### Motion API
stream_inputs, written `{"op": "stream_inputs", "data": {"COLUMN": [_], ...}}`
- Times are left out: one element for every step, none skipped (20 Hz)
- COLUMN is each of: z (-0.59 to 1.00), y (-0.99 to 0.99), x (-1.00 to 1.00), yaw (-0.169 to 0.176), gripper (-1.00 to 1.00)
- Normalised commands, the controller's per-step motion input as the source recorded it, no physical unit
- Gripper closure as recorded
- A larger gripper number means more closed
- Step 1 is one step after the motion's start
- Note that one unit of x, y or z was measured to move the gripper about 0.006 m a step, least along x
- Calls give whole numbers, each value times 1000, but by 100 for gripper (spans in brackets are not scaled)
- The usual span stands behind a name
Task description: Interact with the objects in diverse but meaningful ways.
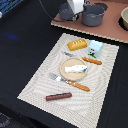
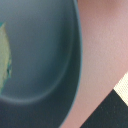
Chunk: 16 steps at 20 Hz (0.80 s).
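My gripper (image 1: 75, 13) hangs at the back of the scene, low over the grey saucepan (image 1: 66, 12), with the grey pot (image 1: 93, 15) beside it on the exterior view's right. Its fingers are hidden, so I cannot tell whether it is open. The wrist view is partly filled by the saucepan's inside (image 2: 40, 55), with a blurred yellow-green shape (image 2: 4, 55) at one edge. On the placemat lie the yellow bread block (image 1: 77, 45), the pale blue carton (image 1: 95, 47), a white tube (image 1: 75, 68) on a round wooden plate (image 1: 65, 75), and the brown sausage stick (image 1: 58, 96).
Saucepan and pot stand on a brown board (image 1: 110, 27), also in the wrist view (image 2: 102, 55). A fork with an orange handle (image 1: 72, 82) and a knife with an orange handle (image 1: 91, 61) lie on the striped placemat (image 1: 40, 82). A bowl (image 1: 124, 19) sits at the exterior view's right edge.
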Motion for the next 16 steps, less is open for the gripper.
{"op": "stream_inputs", "data": {"z": [326, 323, 346, 380, 414, 414, 386, 209, 97, 137, 137, 123, 111, 97, 154, 229], "y": [0, -3, -29, -63, -100, -126, -151, -257, -297, -303, -329, -340, -374, -397, -423, -449], "x": [0, 0, 26, 129, 240, 329, 397, 297, 306, 377, 357, 329, 320, 331, 434, 460], "yaw": [0, -9, -21, -44, -52, -71, -97, -135, -141, -146, -147, -144, -123, -108, -102, -104], "gripper": [-100, -100, -100, -100, -100, -100, -100, -100, -100, -100, -100, -100, -100, -100, -100, -100]}}
